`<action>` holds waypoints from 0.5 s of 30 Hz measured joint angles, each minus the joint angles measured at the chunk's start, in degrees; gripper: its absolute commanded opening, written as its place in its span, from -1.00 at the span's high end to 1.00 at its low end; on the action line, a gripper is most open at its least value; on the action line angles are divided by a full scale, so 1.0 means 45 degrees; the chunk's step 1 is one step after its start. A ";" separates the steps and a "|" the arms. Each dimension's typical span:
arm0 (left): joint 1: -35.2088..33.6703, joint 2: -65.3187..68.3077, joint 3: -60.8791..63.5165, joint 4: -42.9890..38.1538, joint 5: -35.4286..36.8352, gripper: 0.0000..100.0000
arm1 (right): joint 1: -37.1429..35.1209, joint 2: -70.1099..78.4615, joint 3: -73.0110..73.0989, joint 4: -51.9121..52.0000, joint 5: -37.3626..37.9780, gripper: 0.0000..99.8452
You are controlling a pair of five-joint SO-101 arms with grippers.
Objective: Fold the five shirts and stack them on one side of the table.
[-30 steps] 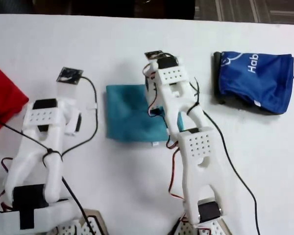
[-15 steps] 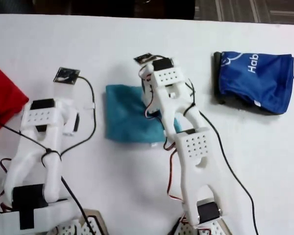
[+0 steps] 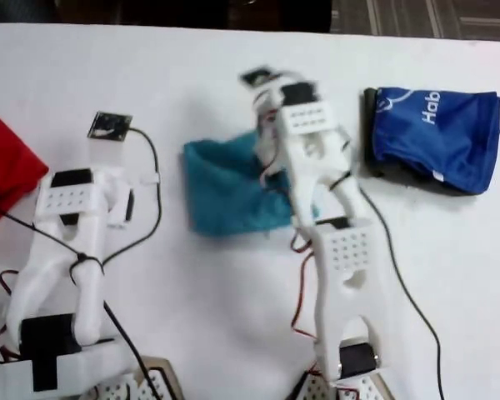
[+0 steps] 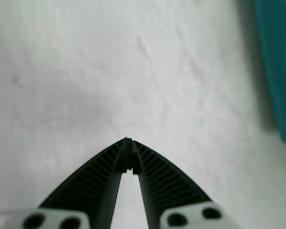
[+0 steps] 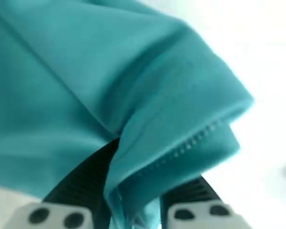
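A white table [image 3: 150, 67] is carrying everything. The right gripper [image 5: 133, 195] is pinching a raised fold of the teal shirt [image 3: 225, 196], on the side nearest the folded blue shirt [image 3: 437, 137], with cloth draping over both dark fingers. The teal shirt is lying mid-table between the arms, bunched and creased (hem stitching is showing by the jaws). The left gripper [image 4: 127, 144] is sitting closed over bare table near the teal shirt. A red shirt [image 3: 8, 171] is lying at the edge on the left arm's side.

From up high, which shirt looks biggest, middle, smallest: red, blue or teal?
1. blue shirt
2. teal shirt, nearly alike, partly under the right arm
3. red shirt, cut off at the edge
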 measured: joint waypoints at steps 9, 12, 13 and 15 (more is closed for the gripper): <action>0.0020 0.0000 0.0000 -0.0156 0.0000 0.94 | 0.2462 -0.3321 -0.0059 0.0039 0.2129 0.96; 0.0000 0.0000 0.0000 -0.0195 0.0000 0.94 | 0.3614 -0.3321 -0.0098 0.0039 0.2755 0.96; 0.0000 0.0000 0.0000 -0.0195 0.0000 0.94 | 0.4044 -0.3321 -0.0098 0.0039 0.2989 0.96; 0.0000 0.0000 0.0000 -0.0195 0.0000 0.94 | 0.4786 -0.3321 -0.0098 0.0039 0.3536 0.96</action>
